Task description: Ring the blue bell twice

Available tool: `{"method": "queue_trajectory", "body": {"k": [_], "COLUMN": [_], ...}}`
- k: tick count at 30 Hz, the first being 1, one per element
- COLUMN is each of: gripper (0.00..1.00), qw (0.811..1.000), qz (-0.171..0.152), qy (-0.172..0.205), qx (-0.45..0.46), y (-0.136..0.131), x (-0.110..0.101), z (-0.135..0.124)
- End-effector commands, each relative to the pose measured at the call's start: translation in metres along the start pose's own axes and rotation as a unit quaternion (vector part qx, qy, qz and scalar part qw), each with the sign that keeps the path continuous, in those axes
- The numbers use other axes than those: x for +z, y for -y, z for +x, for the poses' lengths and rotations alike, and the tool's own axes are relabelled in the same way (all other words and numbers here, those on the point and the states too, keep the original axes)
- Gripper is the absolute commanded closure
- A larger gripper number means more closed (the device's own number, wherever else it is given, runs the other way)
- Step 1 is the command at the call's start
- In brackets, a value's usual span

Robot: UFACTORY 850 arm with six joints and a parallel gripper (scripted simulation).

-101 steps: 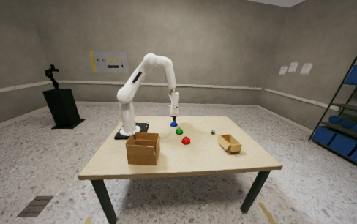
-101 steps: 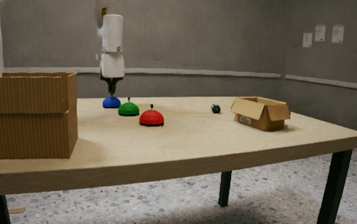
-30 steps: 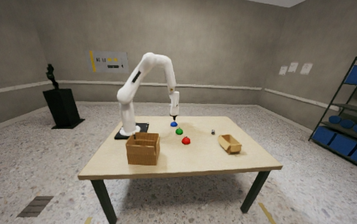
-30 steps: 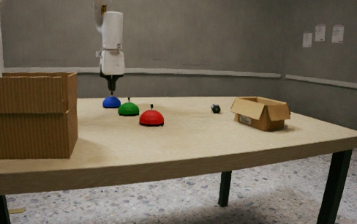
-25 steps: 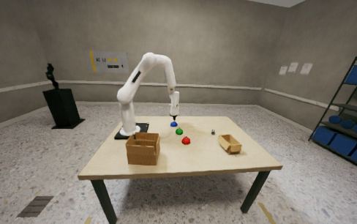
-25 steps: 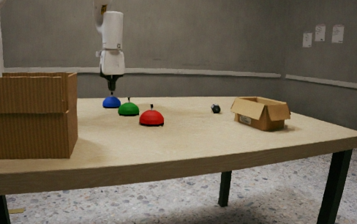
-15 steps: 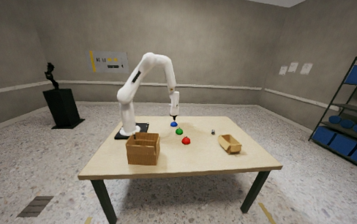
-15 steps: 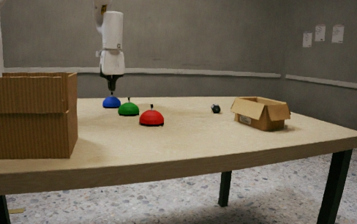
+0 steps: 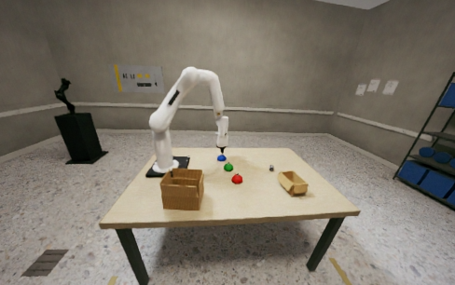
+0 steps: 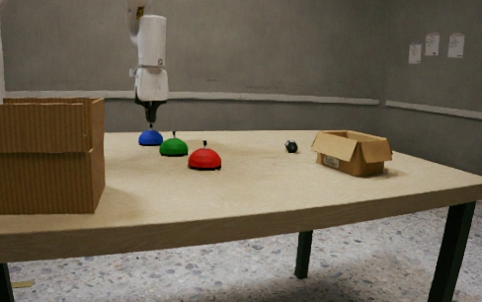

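The blue bell (image 9: 221,157) sits on the table, the farthest of three bells in a row; it also shows in the exterior view (image 10: 150,137). Its small button stem sticks up from the dome. My gripper (image 9: 222,149) points straight down directly above the blue bell, fingers shut and empty. In the exterior view the gripper's tips (image 10: 150,119) stand just above the button stem, with a small gap. A green bell (image 10: 173,147) and a red bell (image 10: 204,159) lie nearer the camera.
A large open cardboard box (image 10: 49,153) stands at the left front of the table. A smaller cardboard box (image 10: 352,152) stands open at the right. A small dark object (image 10: 290,146) lies between it and the bells.
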State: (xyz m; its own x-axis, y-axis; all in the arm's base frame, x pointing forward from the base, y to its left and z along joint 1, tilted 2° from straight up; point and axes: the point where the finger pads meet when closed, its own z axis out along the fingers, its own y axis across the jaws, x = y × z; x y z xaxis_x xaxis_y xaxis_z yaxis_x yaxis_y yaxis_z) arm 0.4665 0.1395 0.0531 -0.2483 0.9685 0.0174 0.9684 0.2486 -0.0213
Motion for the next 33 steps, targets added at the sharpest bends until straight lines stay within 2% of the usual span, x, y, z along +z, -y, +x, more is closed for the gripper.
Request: {"method": "queue_trajectory", "body": {"k": [1, 33], "gripper": [1.00, 1.00], "qw": [1.000, 1.000], "qz": [-0.001, -0.001], "qy": [0.000, 0.000], "qx": [0.000, 0.000], "y": [-0.0009, -0.0009], "x": [-0.0007, 0.0093], "z": [0.0000, 0.0000]}}
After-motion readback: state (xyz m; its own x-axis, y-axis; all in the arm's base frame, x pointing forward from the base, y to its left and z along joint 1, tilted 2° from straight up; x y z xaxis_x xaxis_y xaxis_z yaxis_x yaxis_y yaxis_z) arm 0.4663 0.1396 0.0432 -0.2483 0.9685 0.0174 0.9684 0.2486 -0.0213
